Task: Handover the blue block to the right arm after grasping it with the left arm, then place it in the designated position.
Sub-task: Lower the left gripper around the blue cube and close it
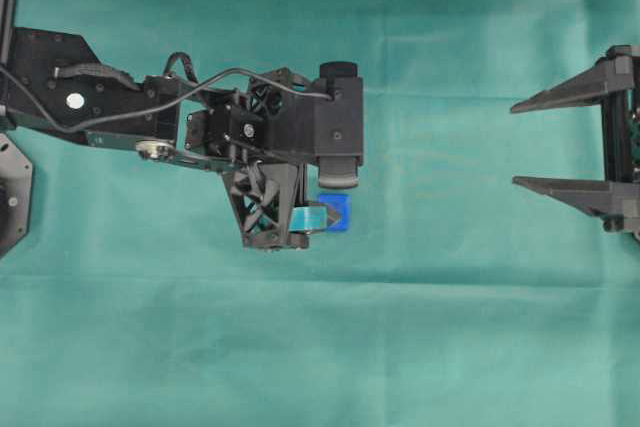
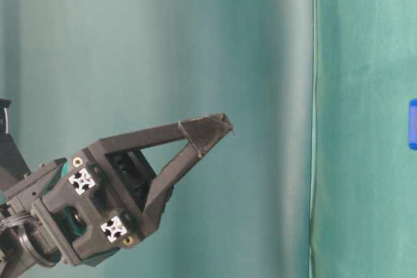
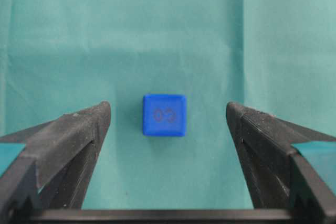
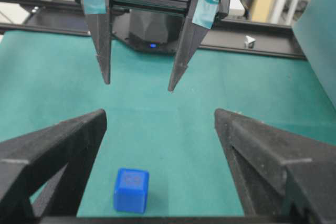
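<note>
The blue block [image 3: 164, 115] is seen resting on the green cloth [image 1: 450, 327] of the tabletop, its top face marked with a faint round print. The left pincer [image 4: 139, 83], its fingers banded with teal tape [image 4: 205, 8], is held above the block with the jaws spread wide apart; nothing is gripped, and no contact with the block is visible. In the left wrist view the block is framed between the two black fingertips [image 3: 86, 129], with clear cloth on either side.

In the overhead view the left arm [image 1: 200, 117] is shown reaching in from the left edge, the block [image 1: 337, 213] partly covered by one of its fingertips. The right pincer [image 1: 515, 144] is seen well apart at the right edge, its all-black fingers likewise spread wide and empty, pointed towards the block. From the right wrist camera the block [image 4: 131, 190] is viewed low between the two dark fingers [image 4: 63, 150], with the left pincer hanging beyond it.
</note>
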Robot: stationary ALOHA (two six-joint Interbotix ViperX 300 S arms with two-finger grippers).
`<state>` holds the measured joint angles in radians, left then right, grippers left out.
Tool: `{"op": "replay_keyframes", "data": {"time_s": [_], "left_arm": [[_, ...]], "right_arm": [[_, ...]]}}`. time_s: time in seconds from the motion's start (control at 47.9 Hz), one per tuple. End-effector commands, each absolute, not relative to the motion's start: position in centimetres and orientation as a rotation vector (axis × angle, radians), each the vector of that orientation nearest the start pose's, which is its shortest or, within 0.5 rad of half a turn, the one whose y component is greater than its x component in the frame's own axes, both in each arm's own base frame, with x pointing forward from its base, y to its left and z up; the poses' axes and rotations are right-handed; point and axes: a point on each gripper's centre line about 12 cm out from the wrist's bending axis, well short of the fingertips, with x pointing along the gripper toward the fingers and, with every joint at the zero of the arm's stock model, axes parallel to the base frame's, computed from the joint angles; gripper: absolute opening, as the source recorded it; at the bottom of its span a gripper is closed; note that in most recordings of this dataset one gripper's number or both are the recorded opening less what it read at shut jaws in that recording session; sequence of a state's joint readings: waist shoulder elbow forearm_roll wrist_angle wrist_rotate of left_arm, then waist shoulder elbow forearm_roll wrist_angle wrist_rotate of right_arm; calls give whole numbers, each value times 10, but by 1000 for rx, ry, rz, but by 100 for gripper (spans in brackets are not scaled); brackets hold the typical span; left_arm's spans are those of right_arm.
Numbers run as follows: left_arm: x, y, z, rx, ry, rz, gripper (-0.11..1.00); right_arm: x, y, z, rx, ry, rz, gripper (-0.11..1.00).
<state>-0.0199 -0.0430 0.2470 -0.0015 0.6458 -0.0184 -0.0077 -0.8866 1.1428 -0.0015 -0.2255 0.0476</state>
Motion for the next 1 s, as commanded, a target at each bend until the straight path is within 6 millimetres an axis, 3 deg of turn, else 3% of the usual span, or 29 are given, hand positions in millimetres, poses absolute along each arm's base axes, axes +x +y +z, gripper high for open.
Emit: {"op": "replay_keyframes", "data": {"time_s": [0.0, 0.417, 0.71, 0.981], "left_arm": [[419, -10, 294, -8, 810, -14, 100], [419, -10, 287, -7, 825, -16, 100], [421, -10, 260, -7, 818, -16, 100], [426, -15, 220, -2, 858, -25, 100]], "right_arm": [[216, -2, 294, 43, 3, -9, 94], [216, -2, 294, 43, 4, -9, 94], [218, -2, 292, 43, 12, -9, 94], [218, -2, 290, 43, 17, -9, 94]]}}
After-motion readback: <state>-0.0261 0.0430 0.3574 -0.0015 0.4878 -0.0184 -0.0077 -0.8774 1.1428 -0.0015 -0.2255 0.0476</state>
